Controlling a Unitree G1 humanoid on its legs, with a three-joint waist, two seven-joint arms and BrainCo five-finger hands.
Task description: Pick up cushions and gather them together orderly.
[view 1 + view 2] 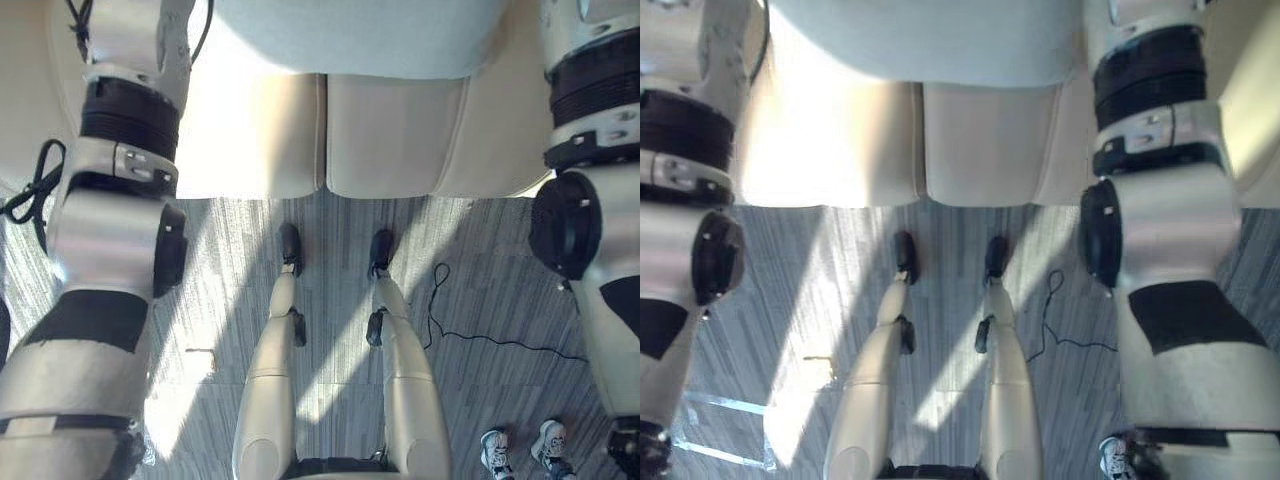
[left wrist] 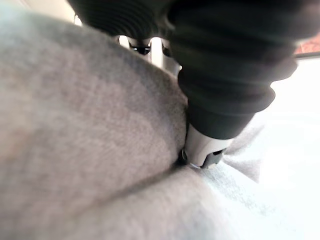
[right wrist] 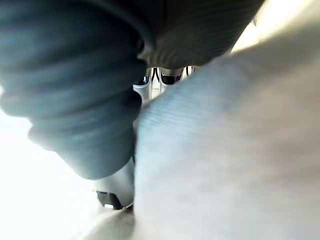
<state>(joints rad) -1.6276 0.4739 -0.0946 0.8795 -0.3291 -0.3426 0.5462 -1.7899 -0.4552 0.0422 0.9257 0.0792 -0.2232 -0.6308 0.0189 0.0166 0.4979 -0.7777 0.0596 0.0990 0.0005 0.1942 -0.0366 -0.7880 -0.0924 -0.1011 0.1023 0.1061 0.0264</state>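
Cushion [image 1: 360, 35] sat between your two arms, over the sofa [image 1: 390, 140] seat. Left hand [image 2: 202, 147] and right hand [image 3: 117, 186] were pressed into its fabric, but I could not tell the grip of either. Risk as judged: the soft fill gives, or uneven squeeze lets it slide out onto the floor [image 1: 480, 280].

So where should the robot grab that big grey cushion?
Probably by its two ends, one hand from each side: the cushion is wide, plump and soft, too bulky for one hand. The left hand and right hand lie against its fabric.
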